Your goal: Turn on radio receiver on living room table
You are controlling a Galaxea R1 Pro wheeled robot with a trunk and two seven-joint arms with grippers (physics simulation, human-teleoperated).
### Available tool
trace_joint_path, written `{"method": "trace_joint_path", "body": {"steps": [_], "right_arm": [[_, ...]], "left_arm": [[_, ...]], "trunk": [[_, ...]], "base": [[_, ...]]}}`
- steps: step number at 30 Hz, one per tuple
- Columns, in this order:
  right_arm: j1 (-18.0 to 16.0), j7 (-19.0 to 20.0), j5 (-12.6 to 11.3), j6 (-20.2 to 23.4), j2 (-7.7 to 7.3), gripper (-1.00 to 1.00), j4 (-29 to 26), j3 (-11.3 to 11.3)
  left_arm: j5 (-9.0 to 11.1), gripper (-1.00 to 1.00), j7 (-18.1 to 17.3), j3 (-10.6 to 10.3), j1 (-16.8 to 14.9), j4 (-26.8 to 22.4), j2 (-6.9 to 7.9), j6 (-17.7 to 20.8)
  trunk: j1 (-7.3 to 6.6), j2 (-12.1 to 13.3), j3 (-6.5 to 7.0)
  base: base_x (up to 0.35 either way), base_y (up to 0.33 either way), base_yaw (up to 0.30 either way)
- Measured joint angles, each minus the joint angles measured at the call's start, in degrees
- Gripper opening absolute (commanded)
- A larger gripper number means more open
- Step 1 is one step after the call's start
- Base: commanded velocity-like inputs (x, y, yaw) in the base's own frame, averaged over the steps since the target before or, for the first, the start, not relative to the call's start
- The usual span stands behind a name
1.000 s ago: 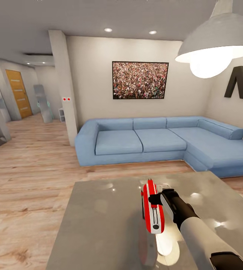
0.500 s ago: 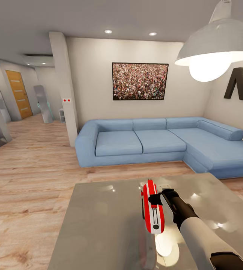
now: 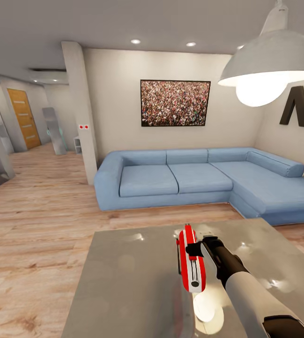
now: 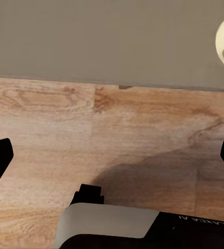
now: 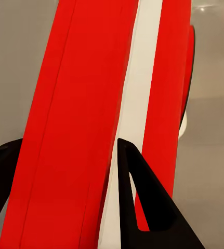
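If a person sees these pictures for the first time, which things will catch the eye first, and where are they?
The bright red radio is held up above the glossy grey table, near the middle of the head view, with the right gripper closed on it. Behind the table, a light-blue sofa runs along the far wall under a crowd picture. A glowing white lamp hangs at the upper right.

red radio receiver (image 3: pixel 190 263) above glossy table (image 3: pixel 128 281)
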Motion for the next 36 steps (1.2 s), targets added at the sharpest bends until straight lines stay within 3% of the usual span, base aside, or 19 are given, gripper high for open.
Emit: {"method": "trace_joint_path", "body": {"steps": [15,36], "right_arm": [[0.0,0.02,0.0,-0.03,0.0,-1.0,0.0,0.01],[-0.01,-0.72,0.97,-1.11,0.0,-1.0,-0.02,0.09]], "left_arm": [[0.0,1.0,0.0,0.01,0.02,0.0,0.0,0.0],[0.0,1.0,0.01,0.05,0.02,-0.01,0.0,0.0]], "trunk": [[-3.29,6.02,2.69],[-3.3,6.03,2.7]], "base": [[0.0,0.0,0.0],[0.0,0.0,0.0]]}}
